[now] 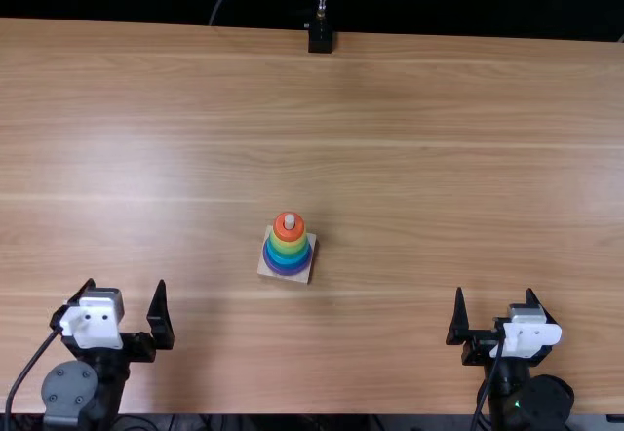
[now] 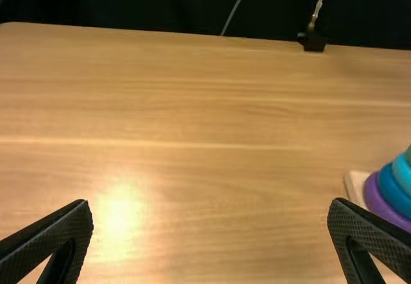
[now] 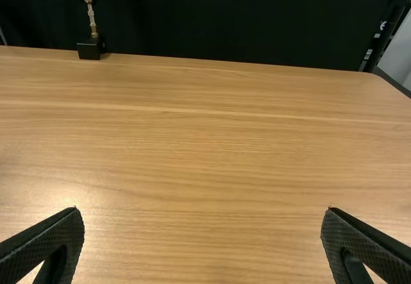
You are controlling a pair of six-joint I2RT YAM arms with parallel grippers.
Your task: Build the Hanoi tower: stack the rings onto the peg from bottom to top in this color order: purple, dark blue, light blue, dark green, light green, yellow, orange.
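We see the ring tower (image 1: 281, 245) already stacked on its peg (image 1: 290, 221), upright on a pale square base (image 1: 266, 268), a little left of the middle of the wooden table (image 1: 439, 158) and closer to its near edge than its far one. From the bottom we make out a purple ring (image 2: 379, 202), a dark blue ring (image 2: 389, 189), a light blue ring (image 2: 402, 171) and some green, then higher up a yellow ring (image 1: 290, 246) and, on top, an orange ring (image 1: 283, 229), with the peg's pale tip showing in its middle. Our left gripper (image 1: 126, 284) is at the near left, well apart from the tower, its jaws wide open with nothing between them. Our right gripper (image 1: 495, 291) is at the near right, also spread wide and holding nothing. At the far edge we see a small black block (image 1: 320, 38) bearing a metal stem
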